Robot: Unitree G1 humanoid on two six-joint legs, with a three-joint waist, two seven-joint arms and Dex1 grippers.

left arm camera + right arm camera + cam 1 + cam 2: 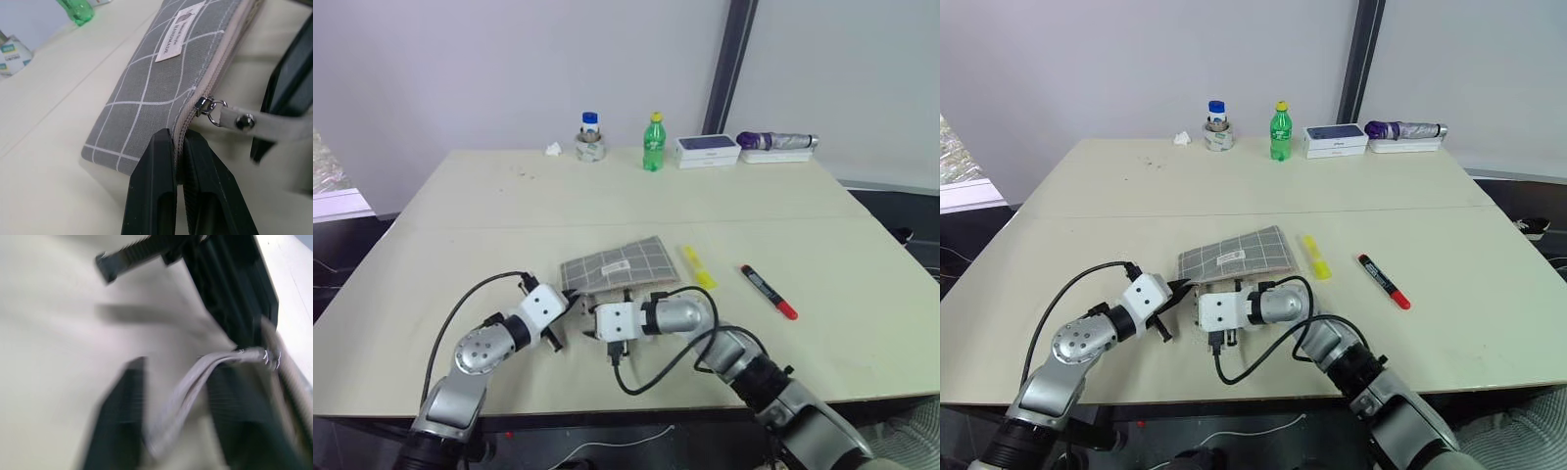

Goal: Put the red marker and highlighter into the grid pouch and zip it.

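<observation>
I had the grid pouch (619, 263) lying flat on the surface (460, 206), near the front edge and a little left of centre. My left tool (178, 161) was pressed together on the pouch's near corner, pinching the zipper edge just behind the slider. The zipper looked drawn shut along the stretch I could see, with its grey pull tab (254, 123) trailing off the slider. My right tool (171, 406) stood spread, its two fingers either side of that pull tab (blurred, so I could not tell if either finger touched it). The highlighter (697, 266) lay on the surface just beside the pouch at its three o'clock, and the red marker (769, 292) lay further out at about four o'clock, both outside the pouch.
</observation>
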